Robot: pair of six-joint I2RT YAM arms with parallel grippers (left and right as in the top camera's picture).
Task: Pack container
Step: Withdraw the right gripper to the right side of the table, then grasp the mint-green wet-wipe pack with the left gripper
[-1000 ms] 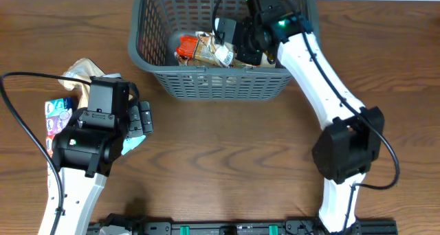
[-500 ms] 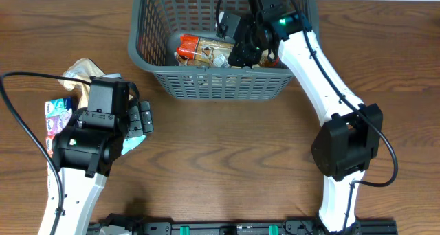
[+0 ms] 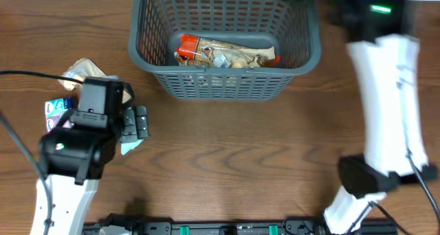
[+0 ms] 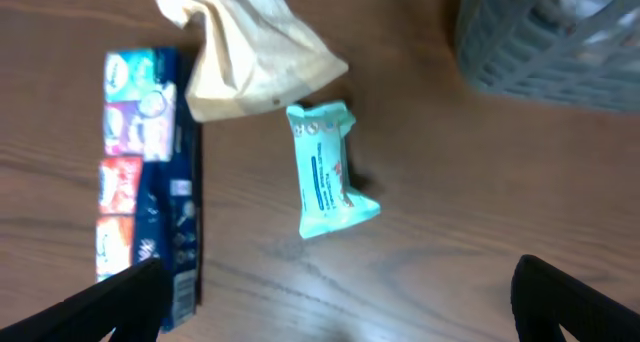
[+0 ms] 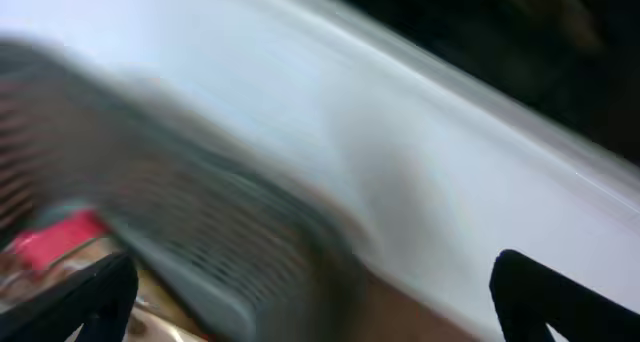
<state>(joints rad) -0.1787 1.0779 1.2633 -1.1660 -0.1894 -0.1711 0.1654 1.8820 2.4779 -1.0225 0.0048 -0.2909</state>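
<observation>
The container (image 3: 142, 53), a dark grey lattice basket, stands at the table's far middle. A red and tan snack pack (image 3: 227, 53) lies on its floor. My right arm (image 3: 385, 70) is a fast blur just to the right of the basket. In the right wrist view the right gripper (image 5: 320, 302) is open and empty over the blurred basket wall (image 5: 200, 222). My left gripper (image 4: 340, 317) is open above bare wood. Just ahead of it lie a teal snack pack (image 4: 328, 172), a tan bag (image 4: 250, 52) and a blue multipack (image 4: 145, 182).
The teal pack (image 3: 130, 144), tan bag (image 3: 86, 70) and blue multipack (image 3: 58, 115) cluster at the table's left, partly under my left arm (image 3: 82, 142). The basket's corner (image 4: 560, 32) shows at the upper right of the left wrist view.
My right gripper opened and left the snack pack in the basket, then swung up and to the right out of it. The left arm shifted slightly to the left.
</observation>
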